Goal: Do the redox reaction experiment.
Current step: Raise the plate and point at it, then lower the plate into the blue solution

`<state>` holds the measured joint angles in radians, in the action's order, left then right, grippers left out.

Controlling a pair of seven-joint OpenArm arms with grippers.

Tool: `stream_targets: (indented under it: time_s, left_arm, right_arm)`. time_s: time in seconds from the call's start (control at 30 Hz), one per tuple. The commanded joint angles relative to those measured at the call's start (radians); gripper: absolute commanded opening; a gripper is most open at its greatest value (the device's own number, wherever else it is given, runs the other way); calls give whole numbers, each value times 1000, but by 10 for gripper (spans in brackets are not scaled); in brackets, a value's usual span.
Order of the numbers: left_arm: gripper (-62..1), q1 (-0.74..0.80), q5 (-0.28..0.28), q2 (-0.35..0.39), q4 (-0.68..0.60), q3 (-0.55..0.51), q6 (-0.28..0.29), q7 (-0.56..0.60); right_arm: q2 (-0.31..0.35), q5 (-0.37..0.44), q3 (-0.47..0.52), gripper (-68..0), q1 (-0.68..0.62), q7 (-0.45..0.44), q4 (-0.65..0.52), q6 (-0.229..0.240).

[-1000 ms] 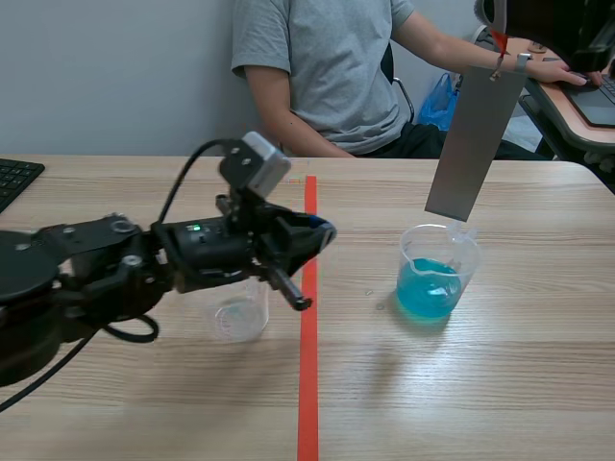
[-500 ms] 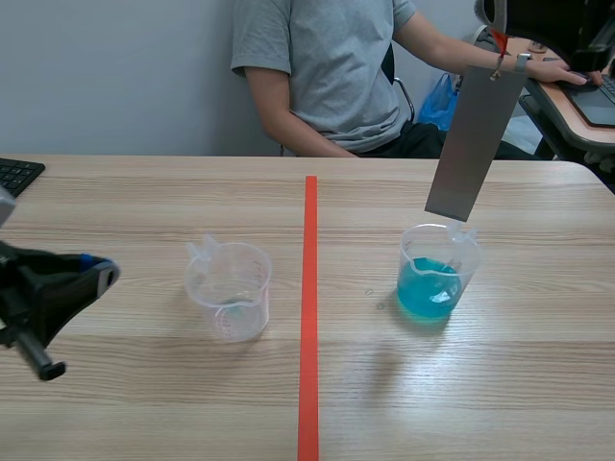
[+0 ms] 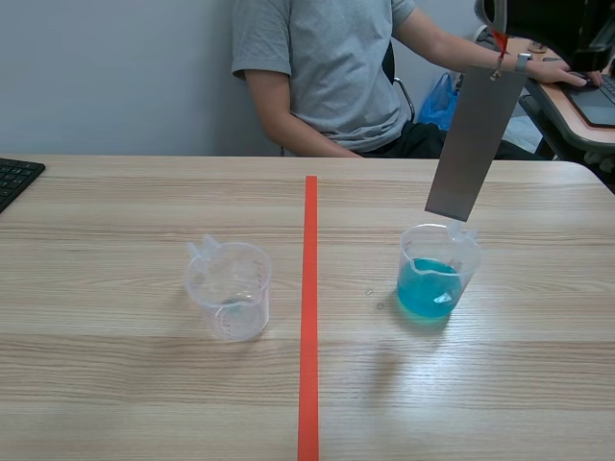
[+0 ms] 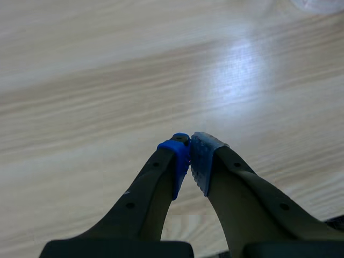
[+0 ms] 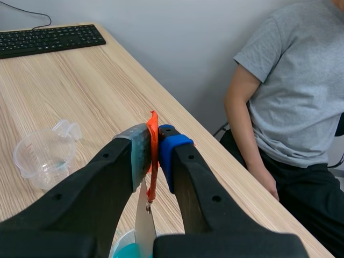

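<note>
A beaker of blue liquid (image 3: 436, 279) stands right of the tape line, and an empty clear beaker (image 3: 229, 287) stands left of it. A grey metal strip (image 3: 475, 142) hangs tilted with its lower end just above the blue beaker's rim. My right gripper (image 3: 499, 21) is raised at the far right, shut on the strip's orange-red tag (image 5: 152, 156) between its pads (image 5: 171, 146). Under that gripper lie the strip (image 5: 144, 220) and blue liquid (image 5: 129, 251). My left gripper (image 4: 189, 144) is shut on nothing above bare wood; the scene view does not show it.
A person in a grey shirt (image 3: 327, 67) sits across the table, one hand at a side desk (image 3: 577, 96). A black keyboard (image 3: 14, 178) lies at the far left edge. The empty beaker (image 5: 45, 156) stands well away from my right gripper, toward the keyboard (image 5: 51, 38).
My left arm has drawn back to the left and out of the scene view, uncovering the empty beaker. The right arm and the strip have not moved.
</note>
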<state>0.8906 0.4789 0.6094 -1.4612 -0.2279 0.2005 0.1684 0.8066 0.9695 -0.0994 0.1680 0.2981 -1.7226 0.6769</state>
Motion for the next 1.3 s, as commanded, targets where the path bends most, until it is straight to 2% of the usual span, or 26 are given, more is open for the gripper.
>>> stream_targets:
  time_s: [0.0,0.13,0.4,0.8,1.27]
  left_arm:
    - [-563,-2,-19,-14,-5,14,-5,15]
    - [-563,24,-60,-63,-5,14,-7,14]
    - [-563,45,-57,-132,-4,14,-4,14]
    - [-563,45,-57,-135,-4,14,-4,14]
    - [-563,45,-57,-135,-4,14,-4,14]
  right_arm:
    - [19,11,22,-664,14,-11,-16,-3]
    - [19,11,22,-664,14,-11,-16,-3]
    - [19,11,22,-664,14,-12,-16,-3]
    - [16,9,22,-664,9,-15,-15,-3]
    - [-62,-66,21,-664,9,-12,40,2]
